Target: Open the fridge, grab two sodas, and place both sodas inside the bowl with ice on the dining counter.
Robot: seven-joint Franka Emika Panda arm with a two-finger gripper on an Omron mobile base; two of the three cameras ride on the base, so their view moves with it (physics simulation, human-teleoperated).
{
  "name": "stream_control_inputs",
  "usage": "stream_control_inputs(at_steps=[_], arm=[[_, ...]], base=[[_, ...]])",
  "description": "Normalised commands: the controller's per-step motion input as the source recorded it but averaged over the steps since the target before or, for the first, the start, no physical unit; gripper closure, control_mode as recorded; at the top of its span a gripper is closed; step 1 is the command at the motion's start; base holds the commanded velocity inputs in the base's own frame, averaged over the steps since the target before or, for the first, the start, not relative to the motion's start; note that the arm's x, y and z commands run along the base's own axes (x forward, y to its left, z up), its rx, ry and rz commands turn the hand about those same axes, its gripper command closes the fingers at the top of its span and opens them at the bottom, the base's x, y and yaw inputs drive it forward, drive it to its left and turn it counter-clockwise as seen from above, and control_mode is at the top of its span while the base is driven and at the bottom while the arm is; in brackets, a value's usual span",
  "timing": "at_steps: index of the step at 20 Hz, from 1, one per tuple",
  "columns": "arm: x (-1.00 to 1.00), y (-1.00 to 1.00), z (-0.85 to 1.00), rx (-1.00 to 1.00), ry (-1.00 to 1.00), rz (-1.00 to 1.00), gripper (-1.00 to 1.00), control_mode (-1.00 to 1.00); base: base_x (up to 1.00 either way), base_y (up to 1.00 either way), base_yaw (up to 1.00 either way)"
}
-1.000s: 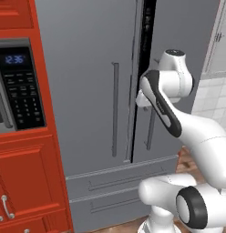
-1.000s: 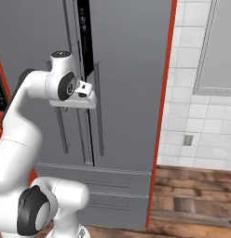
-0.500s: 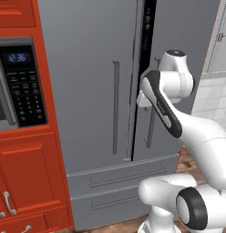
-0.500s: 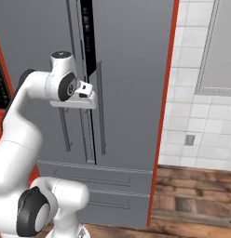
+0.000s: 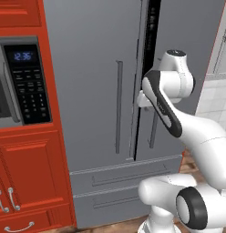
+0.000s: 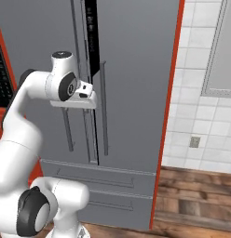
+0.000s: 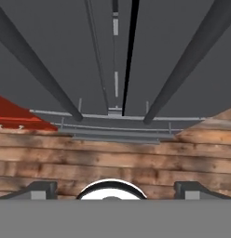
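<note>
Dark-fingered gripper (image 7: 115, 188) is spread wide, holding nothing, and sits close in front of the tall matte grey double-door fridge (image 5: 96, 68), between its two long grey bar handles (image 7: 40, 74). A narrow dark gap shows between the doors. Opening has not started yet; sodas and bowl steps all remain.

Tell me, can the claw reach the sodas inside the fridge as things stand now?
Probably not. The fridge doors are still shut, with only a thin dark gap between them, too narrow for the open claw, which hangs in front of the two bar handles.
</note>
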Motion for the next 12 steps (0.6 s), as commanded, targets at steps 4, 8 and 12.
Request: stream_control_inputs(at_steps=[4, 8, 12], arm=[[0.00, 0.00, -0.01, 0.01, -0.03, 0.02, -1.00, -1.00], [0.05, -0.46, 0.00, 0.08, -0.22, 0.00, -1.00, -1.00], [0.10, -0.66, 0.00, 0.07, -0.28, -0.01, -1.00, -1.00]], base=[[0.00, -0.05, 0.01], [0.00, 0.00, 0.00], [0.00, 0.00, 0.00]])
